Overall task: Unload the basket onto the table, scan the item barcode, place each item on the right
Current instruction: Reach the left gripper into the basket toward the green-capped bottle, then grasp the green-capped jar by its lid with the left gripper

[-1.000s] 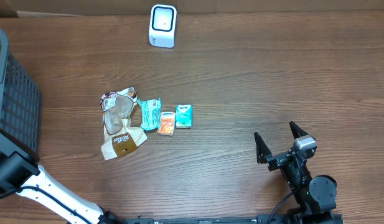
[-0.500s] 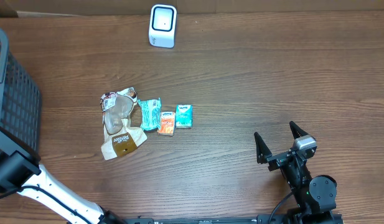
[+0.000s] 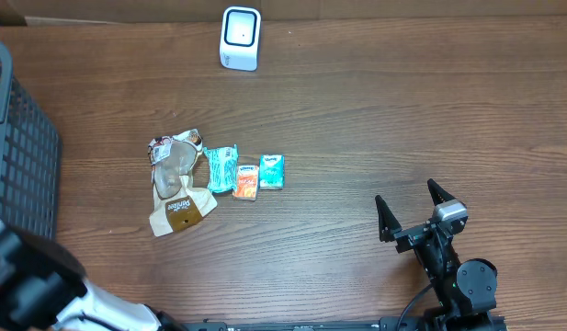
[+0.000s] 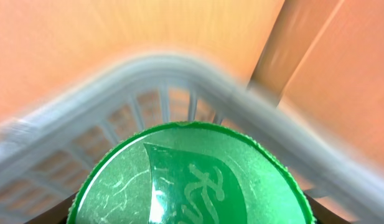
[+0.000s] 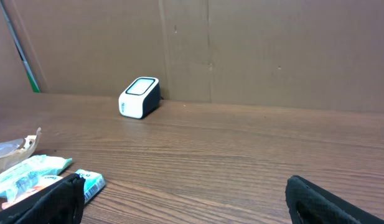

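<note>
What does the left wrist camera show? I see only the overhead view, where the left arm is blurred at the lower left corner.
Observer: A round green plastic lid with a leaf logo fills the lower frame, very close.
Operator: What is behind it?
Observer: The rim of the grey mesh basket, blurred.
Operator: And the right wrist view?
Observer: A tall brown cardboard wall stands behind the small white scanner.
</note>
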You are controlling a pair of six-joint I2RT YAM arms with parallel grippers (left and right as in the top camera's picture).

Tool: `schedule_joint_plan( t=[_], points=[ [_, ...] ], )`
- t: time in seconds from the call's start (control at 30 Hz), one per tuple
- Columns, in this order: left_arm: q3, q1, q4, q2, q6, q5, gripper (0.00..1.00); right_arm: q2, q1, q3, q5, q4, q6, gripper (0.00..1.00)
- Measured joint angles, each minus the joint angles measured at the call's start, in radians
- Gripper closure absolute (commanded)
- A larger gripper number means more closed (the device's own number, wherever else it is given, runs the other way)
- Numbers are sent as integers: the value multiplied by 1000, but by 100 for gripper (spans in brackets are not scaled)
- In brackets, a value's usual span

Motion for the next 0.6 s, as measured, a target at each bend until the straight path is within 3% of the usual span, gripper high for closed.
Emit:
schedule_joint_plan(
  t=[0.23, 0.6],
  points=[
    [0, -23, -55, -258, -117, 23, 29, 0, 0, 0, 0, 0, 0, 0],
    [0, -288, -451, -369, -145, 153, 26, 0, 0, 0, 0, 0, 0, 0]
  ],
)
